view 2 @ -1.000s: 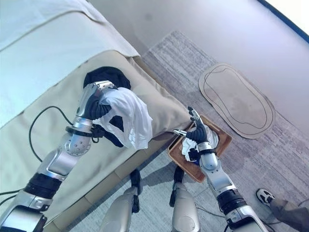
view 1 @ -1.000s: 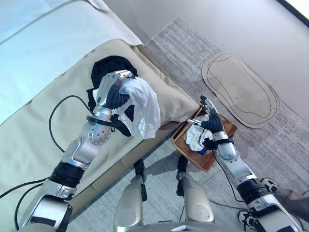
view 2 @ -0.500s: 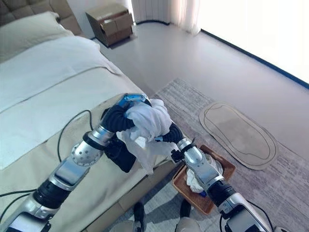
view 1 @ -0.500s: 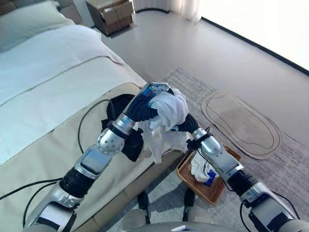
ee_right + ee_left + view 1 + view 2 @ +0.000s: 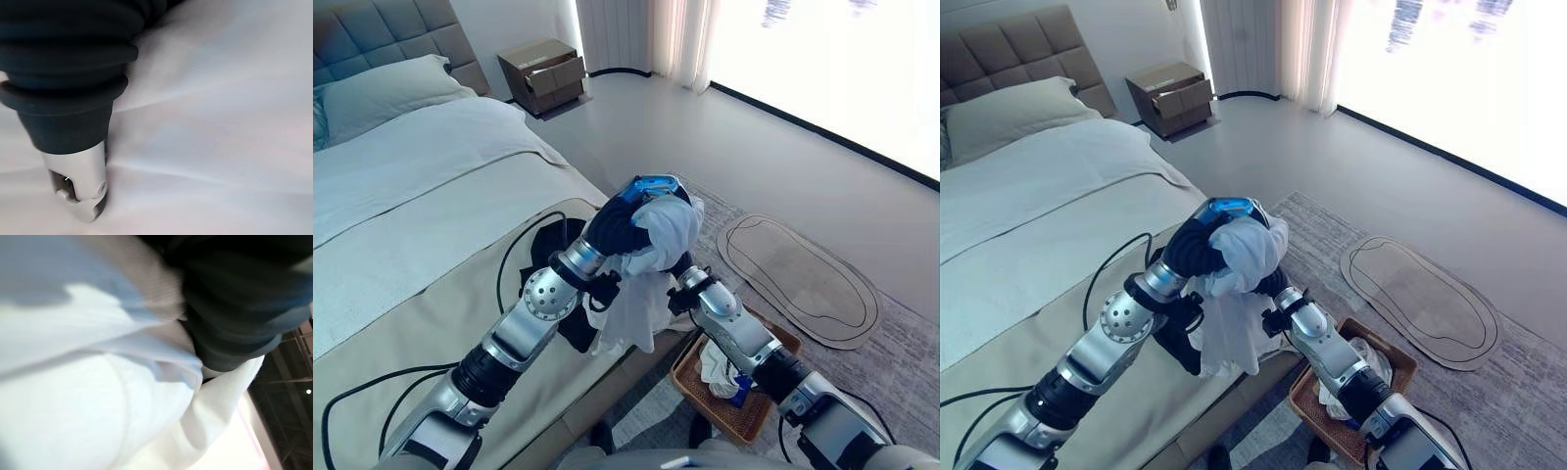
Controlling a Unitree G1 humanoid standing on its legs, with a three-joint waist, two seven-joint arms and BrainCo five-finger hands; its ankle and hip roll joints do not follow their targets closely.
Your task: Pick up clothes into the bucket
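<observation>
Nearest to you, the brown basket (image 5: 773,357) stands on the rug beside the bed (image 5: 401,196), and some clothes already lie in it. The white garment (image 5: 646,284) is up in the air, above the basket and to its bed side, hanging down long from the left hand (image 5: 626,220), which is wrapped in the cloth. Your right hand (image 5: 73,98) is pressed into the same cloth from the basket side; whether its fingers are closed I cannot tell. I judge the garment must travel down and away from the bed. Farther from the basket, a black garment (image 5: 548,240) lies on the bed.
</observation>
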